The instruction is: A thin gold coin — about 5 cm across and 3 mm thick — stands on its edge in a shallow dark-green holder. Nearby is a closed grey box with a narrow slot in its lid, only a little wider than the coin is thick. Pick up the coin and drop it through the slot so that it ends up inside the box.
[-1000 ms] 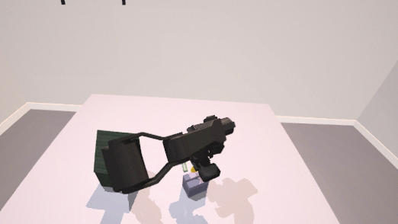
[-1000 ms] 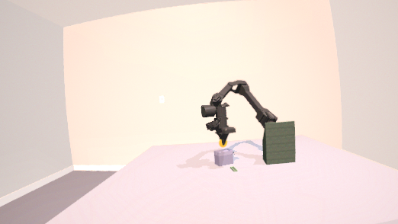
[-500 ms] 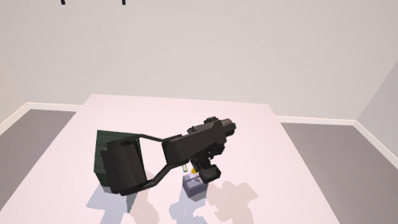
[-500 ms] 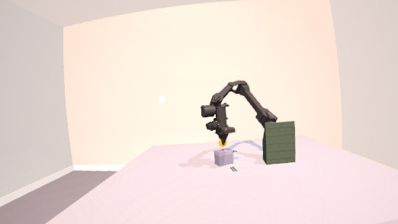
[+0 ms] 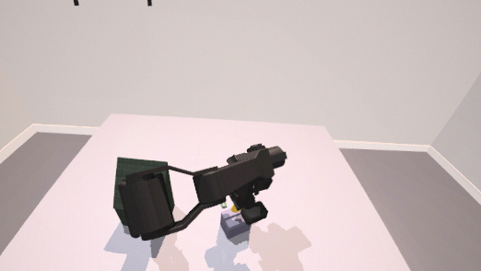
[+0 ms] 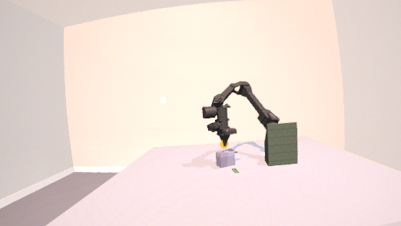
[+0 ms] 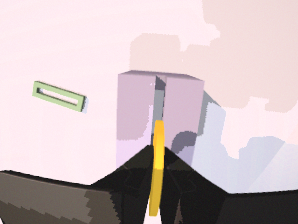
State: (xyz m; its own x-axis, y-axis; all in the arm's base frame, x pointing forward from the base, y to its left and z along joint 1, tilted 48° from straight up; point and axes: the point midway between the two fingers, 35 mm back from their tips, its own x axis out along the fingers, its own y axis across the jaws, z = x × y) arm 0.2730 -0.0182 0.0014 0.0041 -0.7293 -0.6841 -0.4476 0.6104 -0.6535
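The gold coin (image 5: 235, 209) (image 6: 221, 145) (image 7: 158, 155) is on edge between the fingertips, its lower part sticking out below them. My gripper (image 6: 225, 143) (image 7: 154, 152) is shut on it, above the lid of the grey box (image 5: 236, 225) (image 6: 225, 160) (image 7: 134, 100). In the wrist view the coin lies nearly in line with the slot (image 7: 158, 102) and overlaps its near end. The exterior view shows the coin a little above the lid. The fingers hide the near part of the lid. The green holder (image 5: 224, 205) (image 6: 235, 171) (image 7: 60, 91) is empty on the table.
A large dark-green block (image 5: 134, 167) (image 6: 282, 144) stands by the arm's base. The holder lies close beside the box, on the left in the wrist view. The arm's shadows fall across the pale table (image 5: 322, 194) (image 6: 173, 192).
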